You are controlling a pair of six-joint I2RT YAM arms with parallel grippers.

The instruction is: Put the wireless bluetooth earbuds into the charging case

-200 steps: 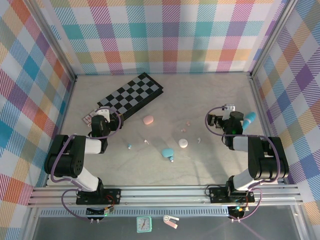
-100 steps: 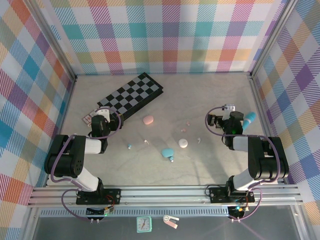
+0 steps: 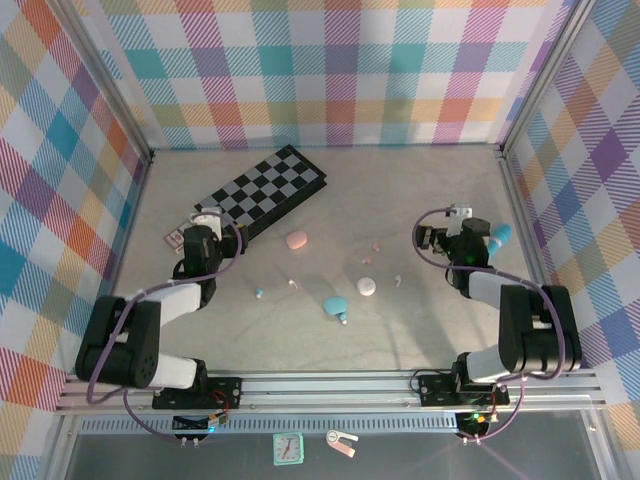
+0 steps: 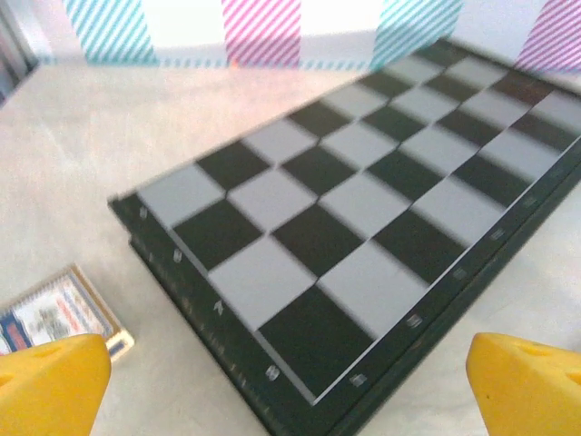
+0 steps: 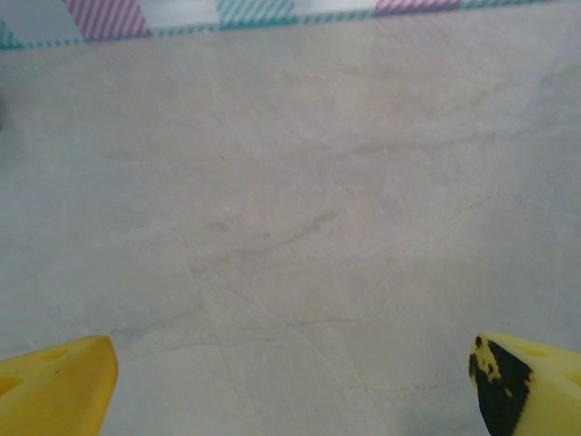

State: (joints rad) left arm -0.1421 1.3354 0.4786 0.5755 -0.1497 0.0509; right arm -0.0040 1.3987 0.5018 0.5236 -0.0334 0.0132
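Both arms are slightly higher than a second ago, left jaws and right jaws gaping, gripping nothing. Mid-surface [image 3: 420,190], the earbuds [image 3: 258,293] are lying loose around the teal case [image 3: 334,304], white case [image 3: 367,287] and pink case [image 3: 296,240], so picking is only beginning. Beyond, a chessboard [image 3: 265,190] is lying before plaid walls [image 3: 320,70].
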